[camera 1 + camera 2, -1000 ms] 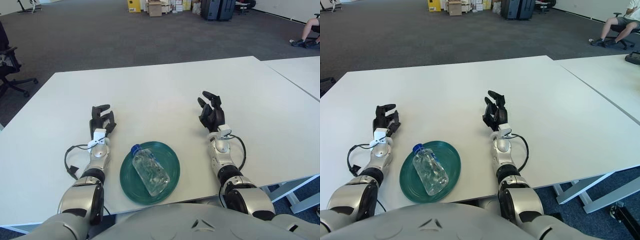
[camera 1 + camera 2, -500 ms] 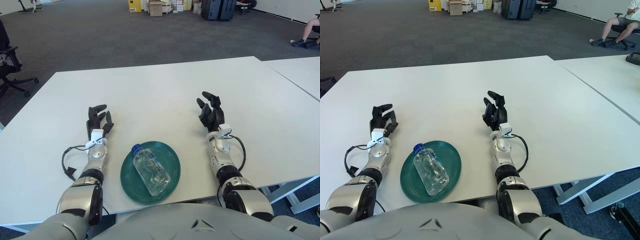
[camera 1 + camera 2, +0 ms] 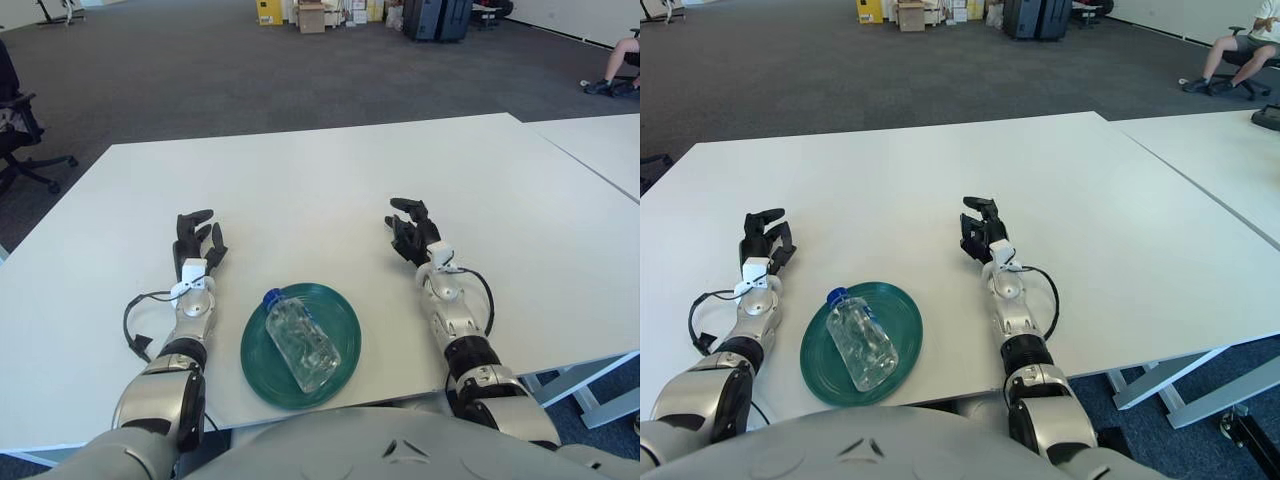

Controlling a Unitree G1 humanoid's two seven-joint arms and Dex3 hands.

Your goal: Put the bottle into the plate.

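An open office floor, or a lab set up in one: dark grey carpet (image 3: 200,70) runs wide to the far wall, white worktops (image 3: 330,180) stand side by side, a black swivel chair (image 3: 18,130) sits at the left edge, and cardboard boxes (image 3: 310,15) and dark cases (image 3: 435,18) are stacked along the top.

A clear bottle (image 3: 861,341) with a blue cap lies on its side in a green plate (image 3: 902,303) near the front edge of a white table (image 3: 940,180). The left hand (image 3: 764,239) shows left of the plate, fingers loosely spread, holding nothing. The right hand (image 3: 980,230) shows right of it, likewise empty.
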